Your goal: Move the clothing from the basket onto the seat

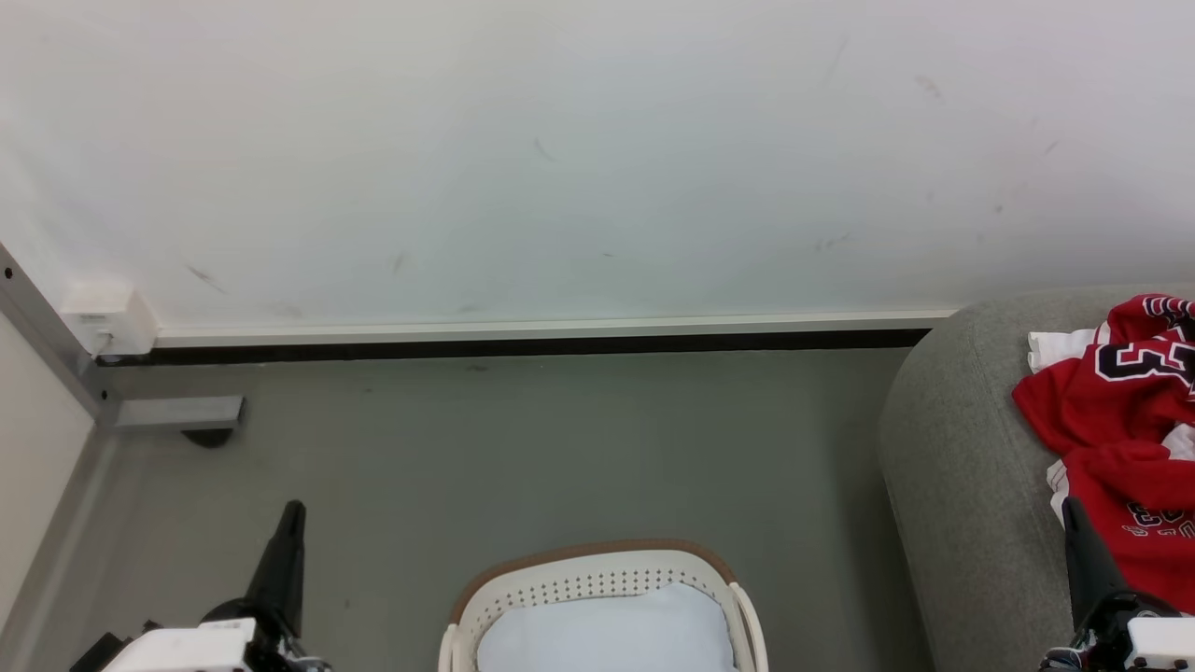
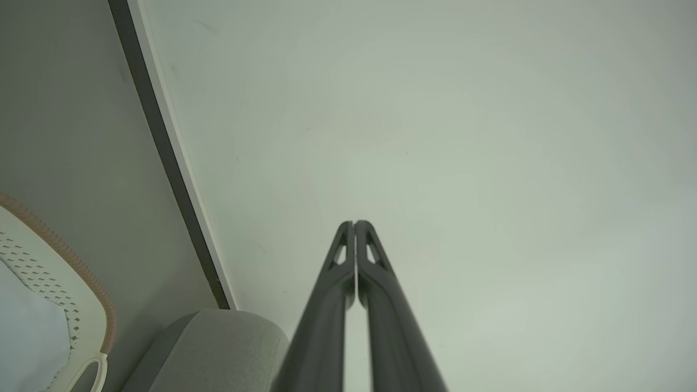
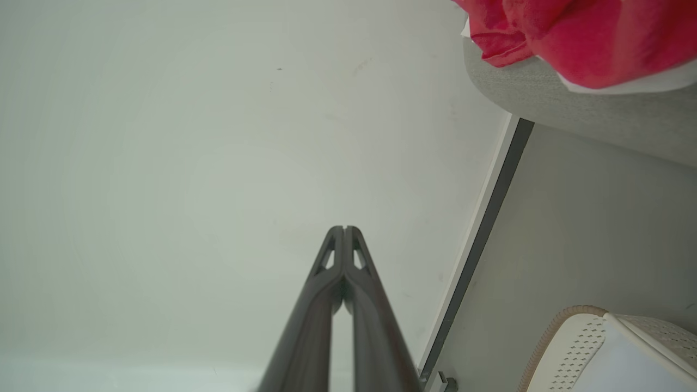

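At the far left a grey metal frame leg (image 1: 58, 347) stands on the floor (image 1: 523, 448), with a small white box (image 1: 108, 320) beside it against the white wall (image 1: 560, 159). The left gripper (image 1: 293, 511) rises at the lower left, over bare floor. In the left wrist view its two dark fingers (image 2: 375, 283) are pressed together tip to tip with nothing between them, and they point at the wall without touching anything.

In the bottom middle, between the two grippers and apart from both, the basket (image 1: 597, 553) stands on the floor. It has a tan-brown rim and perforated cream walls, and a pale blue-white pad (image 1: 607, 635) lies inside it.

To the right is the grey fabric seat (image 1: 962, 448), well apart from the basket. The clothing (image 1: 1125, 420) lies crumpled on the seat near its rounded front edge. It is red with white trim and black-and-white block numbers.

The right gripper (image 1: 1070, 506) rises at the lower right, in front of the seat and the lower edge of the clothing. In the right wrist view its fingers (image 3: 362, 283) are also closed against each other, hold nothing, and point at the wall, with the clothing off to one side, clear of the tips.
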Motion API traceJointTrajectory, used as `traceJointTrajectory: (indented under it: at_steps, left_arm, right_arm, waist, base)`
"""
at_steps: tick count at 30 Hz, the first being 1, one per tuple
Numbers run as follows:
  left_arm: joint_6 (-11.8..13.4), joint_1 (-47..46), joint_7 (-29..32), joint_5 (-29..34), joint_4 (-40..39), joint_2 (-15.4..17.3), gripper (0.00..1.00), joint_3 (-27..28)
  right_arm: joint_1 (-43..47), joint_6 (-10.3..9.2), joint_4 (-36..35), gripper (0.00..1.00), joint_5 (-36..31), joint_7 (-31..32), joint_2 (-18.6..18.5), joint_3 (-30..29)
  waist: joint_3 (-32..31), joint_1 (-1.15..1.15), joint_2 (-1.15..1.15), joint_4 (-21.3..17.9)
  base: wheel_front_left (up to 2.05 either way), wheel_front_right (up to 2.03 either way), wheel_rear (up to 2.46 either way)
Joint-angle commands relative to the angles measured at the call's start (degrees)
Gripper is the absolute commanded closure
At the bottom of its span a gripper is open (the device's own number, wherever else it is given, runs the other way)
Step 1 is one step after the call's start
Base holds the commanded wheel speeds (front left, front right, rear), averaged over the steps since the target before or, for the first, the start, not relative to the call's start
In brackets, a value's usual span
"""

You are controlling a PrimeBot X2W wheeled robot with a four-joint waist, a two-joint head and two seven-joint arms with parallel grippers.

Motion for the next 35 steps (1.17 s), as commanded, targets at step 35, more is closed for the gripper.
traceJointTrajectory:
  at_steps: [35]
  left_arm:
    - [-0.21,-0.47,0.2,-0.81,-0.21,0.4,1.0,0.08]
  right_arm:
    - [-0.62,-0.12,-0.23,1.0,-0.13,0.23,0.06,-0.28]
  waist:
    - [0.0,0.0,0.0,0.0]
  base:
    - [0.0,0.0,0.0]
